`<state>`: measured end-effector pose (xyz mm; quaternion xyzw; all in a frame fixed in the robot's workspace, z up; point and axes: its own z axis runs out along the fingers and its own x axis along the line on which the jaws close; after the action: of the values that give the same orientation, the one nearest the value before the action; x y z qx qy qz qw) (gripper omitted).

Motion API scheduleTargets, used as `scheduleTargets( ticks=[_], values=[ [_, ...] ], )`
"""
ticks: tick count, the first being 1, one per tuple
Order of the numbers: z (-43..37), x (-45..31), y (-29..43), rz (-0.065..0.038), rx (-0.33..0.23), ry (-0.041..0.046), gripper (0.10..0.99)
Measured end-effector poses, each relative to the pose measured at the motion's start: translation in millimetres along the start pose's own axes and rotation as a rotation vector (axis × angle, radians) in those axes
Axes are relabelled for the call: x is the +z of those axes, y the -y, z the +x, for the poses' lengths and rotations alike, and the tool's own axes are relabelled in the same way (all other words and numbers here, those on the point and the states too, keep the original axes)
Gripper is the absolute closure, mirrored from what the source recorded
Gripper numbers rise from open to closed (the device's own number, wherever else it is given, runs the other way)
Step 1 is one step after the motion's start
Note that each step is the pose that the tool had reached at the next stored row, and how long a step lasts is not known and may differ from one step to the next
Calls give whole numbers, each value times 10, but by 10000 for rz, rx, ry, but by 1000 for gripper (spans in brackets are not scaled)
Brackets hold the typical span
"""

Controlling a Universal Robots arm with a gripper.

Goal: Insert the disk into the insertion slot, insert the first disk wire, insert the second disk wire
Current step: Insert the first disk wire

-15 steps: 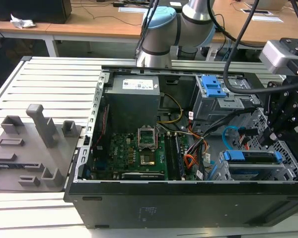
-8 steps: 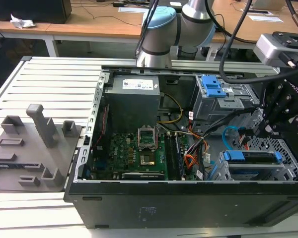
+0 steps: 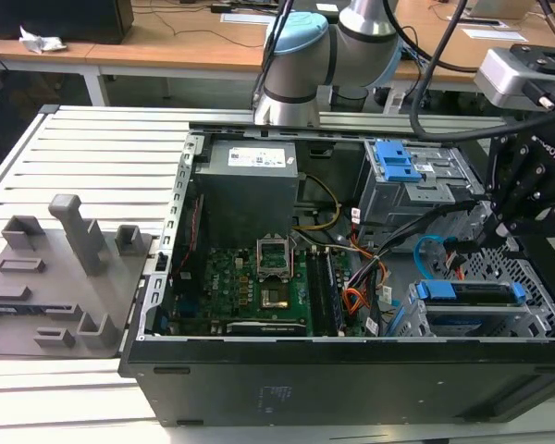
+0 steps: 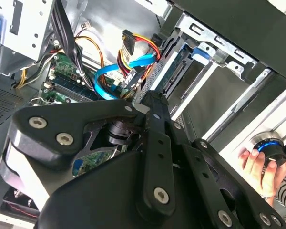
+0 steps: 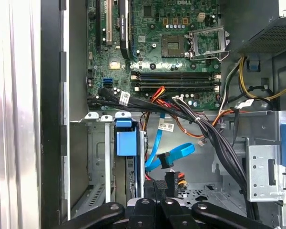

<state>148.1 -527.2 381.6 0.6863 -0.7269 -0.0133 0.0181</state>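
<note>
Disk (image 3: 469, 293) sits pushed into the insertion slot (image 3: 539, 321), where wires can reach it, and the end effector (image 5: 155, 187), tips pressed together, hangs just beside a black wire plug (image 5: 174, 177)

Counted at the workbench: one slatted table (image 3: 102, 148), one open computer case (image 3: 351, 379), one robot arm (image 3: 301, 55) and one gripper (image 3: 486, 231). Inside the case are one motherboard (image 3: 231, 287), one power supply (image 3: 250, 180), one bare processor socket (image 3: 273, 254), one light blue flat cable (image 3: 430, 245), one disk (image 3: 472, 294), one insertion slot (image 3: 513, 268) and one grey metal box (image 3: 416, 180) with a blue latch. One grey fixture plate (image 3: 37, 287) lies at the exterior view's left. One hand (image 4: 257, 164) appears in the second wrist view.
</note>
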Motion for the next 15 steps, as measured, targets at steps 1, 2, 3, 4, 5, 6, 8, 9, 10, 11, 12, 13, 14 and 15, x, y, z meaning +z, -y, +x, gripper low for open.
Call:
scheduleTargets(
  ticks=[1, 2, 3, 4, 5, 6, 8, 9, 10, 11, 12, 13, 14, 15],
  values=[
    [-7, -2, -1, 0, 0, -2, 980],
    [-22, -2, -2, 0, 0, -2, 980],
    [-37, -2, -2, 0, 0, -2, 980],
    [-51, -2, -3, 0, 0, -2, 980],
    [-70, -2, -4, 0, 0, -3, 980],
    [-86, -2, -5, 0, 0, -2, 980],
    [-131, -2, -8, 1, 0, -2, 980],
    [-145, -2, -8, 0, 0, -2, 980],
    [-164, 0, -9, 0, 0, -2, 980],
    [-177, 3, -9, -3, -1, -3, 980],
    [-187, 9, -9, -8, -1, -4, 980],
    [-194, 21, -8, -18, -2, -4, 980],
    [-202, 69, -7, -40, 0, -3, 980],
    [-204, 99, -5, -50, -9, -5, 980]
  ],
)
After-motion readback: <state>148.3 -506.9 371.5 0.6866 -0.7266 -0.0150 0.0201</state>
